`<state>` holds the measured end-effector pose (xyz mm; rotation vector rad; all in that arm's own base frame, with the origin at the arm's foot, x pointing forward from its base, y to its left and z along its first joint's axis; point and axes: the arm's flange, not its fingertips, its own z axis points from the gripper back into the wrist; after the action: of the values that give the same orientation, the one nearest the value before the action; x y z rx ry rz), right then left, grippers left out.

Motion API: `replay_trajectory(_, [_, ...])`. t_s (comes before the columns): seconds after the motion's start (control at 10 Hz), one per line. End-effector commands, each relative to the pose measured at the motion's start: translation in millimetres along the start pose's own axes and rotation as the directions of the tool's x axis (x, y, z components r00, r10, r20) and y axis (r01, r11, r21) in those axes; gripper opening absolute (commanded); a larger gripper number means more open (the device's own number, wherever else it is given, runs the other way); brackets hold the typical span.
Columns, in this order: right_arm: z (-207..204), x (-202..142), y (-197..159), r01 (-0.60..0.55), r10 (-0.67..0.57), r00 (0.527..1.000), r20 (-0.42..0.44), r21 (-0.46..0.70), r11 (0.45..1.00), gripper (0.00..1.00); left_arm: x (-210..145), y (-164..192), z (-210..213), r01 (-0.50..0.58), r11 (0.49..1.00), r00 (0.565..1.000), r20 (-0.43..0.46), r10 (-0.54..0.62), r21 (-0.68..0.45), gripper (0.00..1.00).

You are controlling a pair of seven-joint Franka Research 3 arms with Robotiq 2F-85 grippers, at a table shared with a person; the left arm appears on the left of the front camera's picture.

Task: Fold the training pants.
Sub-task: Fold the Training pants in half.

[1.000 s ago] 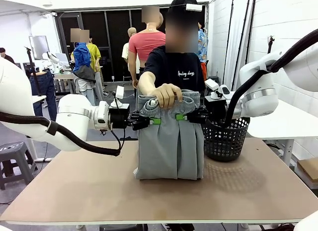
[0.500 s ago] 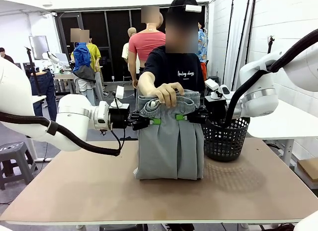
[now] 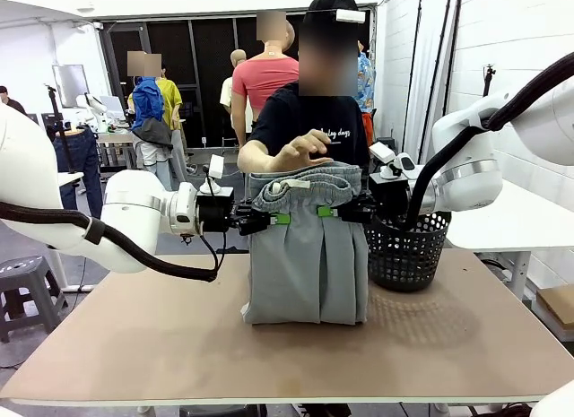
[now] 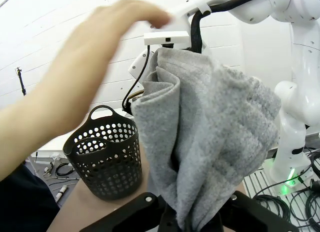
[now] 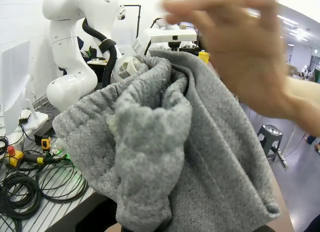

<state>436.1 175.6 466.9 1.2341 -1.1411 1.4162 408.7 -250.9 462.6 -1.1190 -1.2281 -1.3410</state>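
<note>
Hanging between left gripper [image 3: 276, 219] and right gripper [image 3: 329, 212], both clamping training pants [image 3: 308, 256] | hem on tan tabletop [image 3: 161, 345] | basket [image 3: 408, 252] beside right gripper

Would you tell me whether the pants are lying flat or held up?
Held up: both grippers, left and right, pinch the pants near the waistband; the legs hang down to the table.

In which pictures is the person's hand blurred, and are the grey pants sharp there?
Left wrist view: the person's hand is smeared by motion, while the training pants show crisp knit texture. Right wrist view: the hand is blurred likewise, the pants sharp. Front view: the hand is only slightly soft.
</note>
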Motion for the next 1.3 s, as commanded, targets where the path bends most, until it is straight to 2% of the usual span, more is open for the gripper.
replay_trajectory(0.0, [-0.4, 0.0, 1.1, -0.006, 0.006, 1.0, 0.011, -0.004, 1.0, 0.0, 1.7, -0.1, -1.4, 0.001, 1.0, 1.0, -0.001, -0.001, -0.006, 0.0])
replay_trajectory(1.2, [-0.4, 0.0, 1.1, -0.006, 0.006, 1.0, 0.011, -0.004, 1.0, 0.0, 1.7, -0.1, -1.4, 0.001, 1.0, 1.0, -0.001, -0.001, -0.006, 0.0])
